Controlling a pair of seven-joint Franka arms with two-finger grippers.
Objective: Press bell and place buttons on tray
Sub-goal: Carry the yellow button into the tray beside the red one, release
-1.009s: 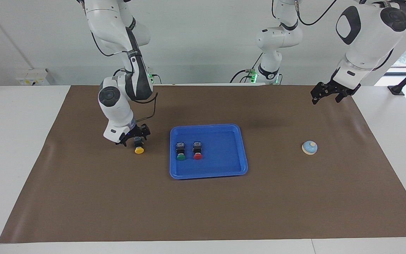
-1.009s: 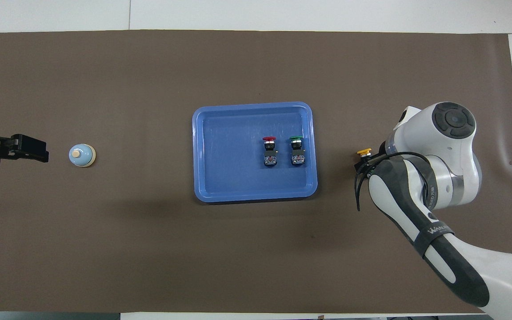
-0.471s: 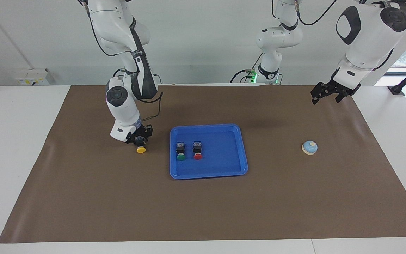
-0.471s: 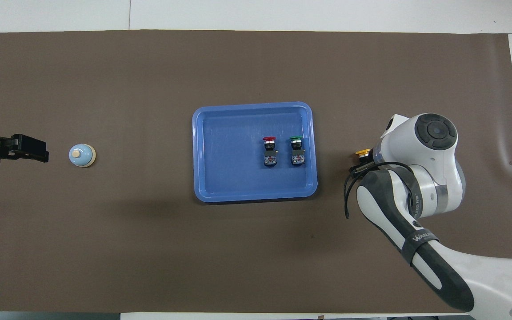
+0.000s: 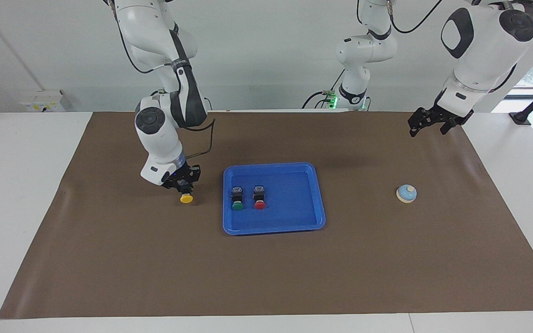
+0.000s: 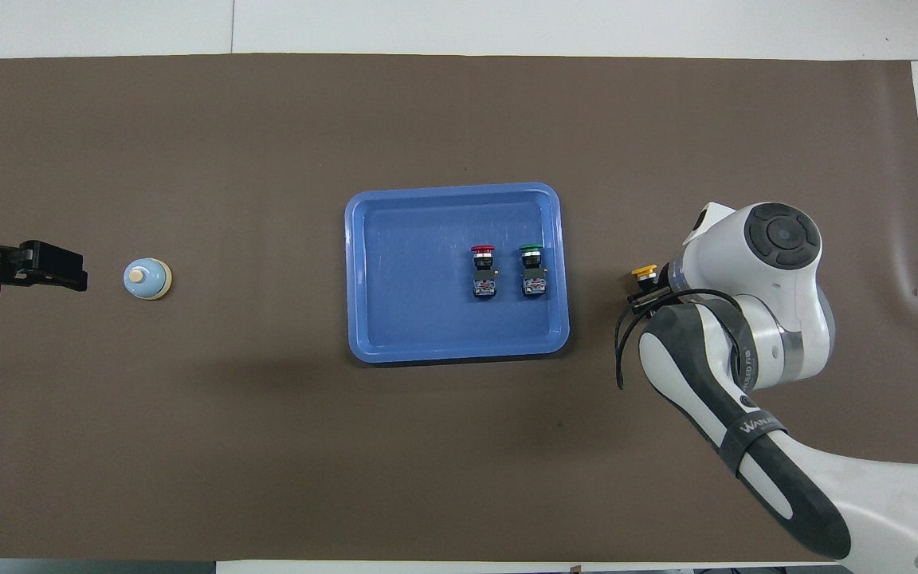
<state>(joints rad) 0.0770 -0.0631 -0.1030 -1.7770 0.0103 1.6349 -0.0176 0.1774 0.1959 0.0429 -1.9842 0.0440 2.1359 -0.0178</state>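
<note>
On the tray (image 5: 294,222): green button (image 5: 237,198), red button (image 5: 259,197); right claw (image 5: 182,186) apparently grips yellow button (image 5: 186,198)

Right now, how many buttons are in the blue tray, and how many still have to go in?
Two are in: the green button and the red button lie in the tray. The right gripper is shut on the yellow button, beside the tray toward the right arm's end, so that one is left. The left gripper waits open, up above the mat. Whether the bell has been pressed cannot be told.
</note>
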